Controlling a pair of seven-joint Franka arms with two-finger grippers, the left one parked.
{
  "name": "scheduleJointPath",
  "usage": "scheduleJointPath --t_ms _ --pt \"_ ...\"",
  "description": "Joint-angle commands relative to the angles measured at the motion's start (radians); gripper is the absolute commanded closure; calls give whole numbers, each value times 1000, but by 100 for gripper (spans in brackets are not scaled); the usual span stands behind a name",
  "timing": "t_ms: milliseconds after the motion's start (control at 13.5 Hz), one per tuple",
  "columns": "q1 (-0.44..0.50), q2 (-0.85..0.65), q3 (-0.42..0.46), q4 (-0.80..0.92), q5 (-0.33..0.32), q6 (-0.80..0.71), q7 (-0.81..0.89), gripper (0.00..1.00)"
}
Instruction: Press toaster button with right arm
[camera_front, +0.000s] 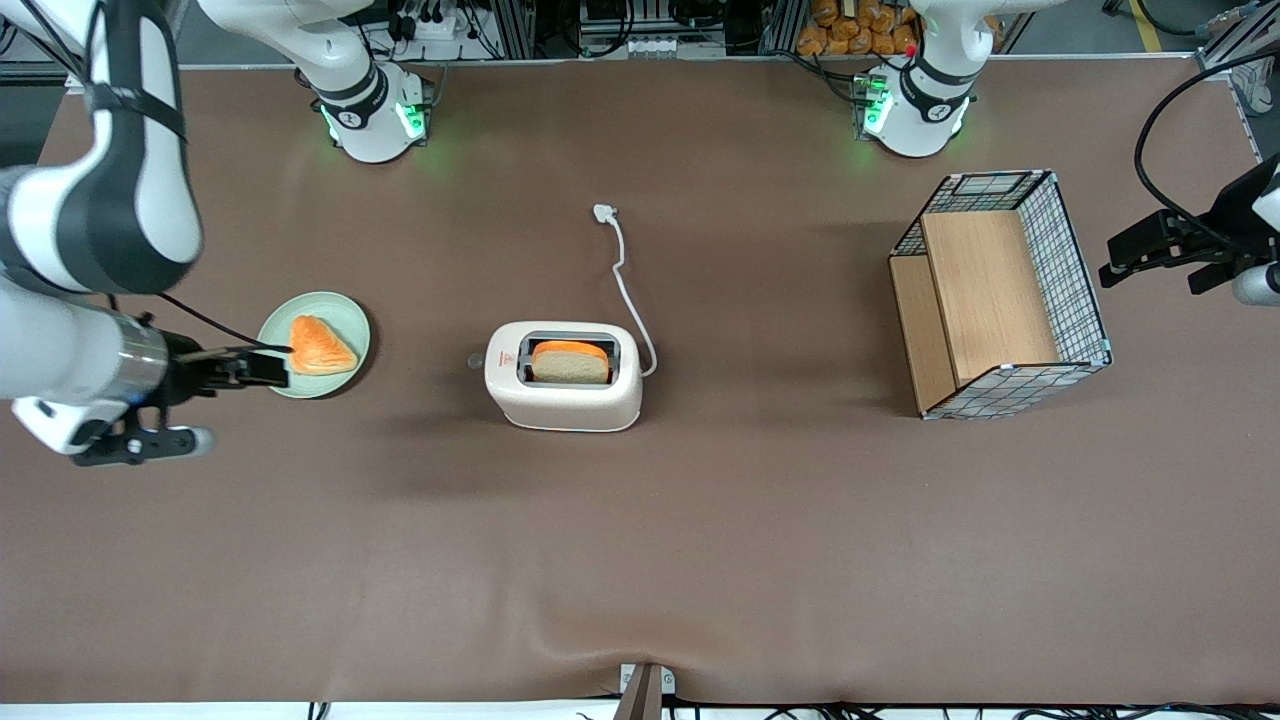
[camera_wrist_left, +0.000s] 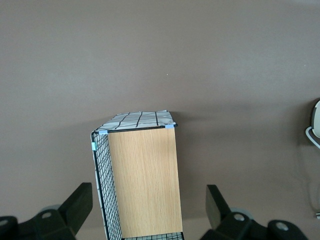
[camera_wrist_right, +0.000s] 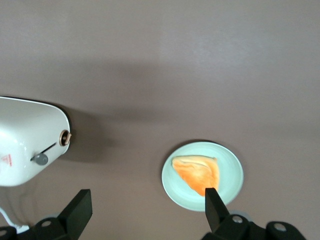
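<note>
The white toaster (camera_front: 563, 377) stands mid-table with a slice of bread in its slot and a red triangle sticker (camera_front: 507, 358) on top. Its small pale-grey button (camera_front: 476, 361) projects from the narrow end face that faces the working arm. In the right wrist view the toaster (camera_wrist_right: 25, 140) and the button (camera_wrist_right: 42, 159) also show. My right arm's gripper (camera_front: 262, 368) is open and empty. It hovers over the edge of a green plate, well short of the button. The gripper (camera_wrist_right: 146, 210) shows both black fingers (camera_wrist_right: 80, 207) wide apart.
A pale green plate (camera_front: 345, 315) holds an orange triangular slice (camera_front: 320, 345); both show in the right wrist view (camera_wrist_right: 230, 190). The white cord (camera_front: 625, 280) trails from the toaster away from the front camera. A wire-and-wood basket (camera_front: 1075, 270) lies toward the parked arm's end, also in the left wrist view (camera_wrist_left: 142, 180).
</note>
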Motion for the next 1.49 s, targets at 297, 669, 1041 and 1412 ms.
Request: scheduleJointPath --t_ms 297,669,1041,1412 --pt "-116 -138 58 81 -22 -134 -15 0" --pt "-159 -334 81 -105 -36 -115 0 0" --pt "-223 -526 154 -338 -64 -31 0 0" --pt "-217 -494 184 -306 -157 -11 -3 0"
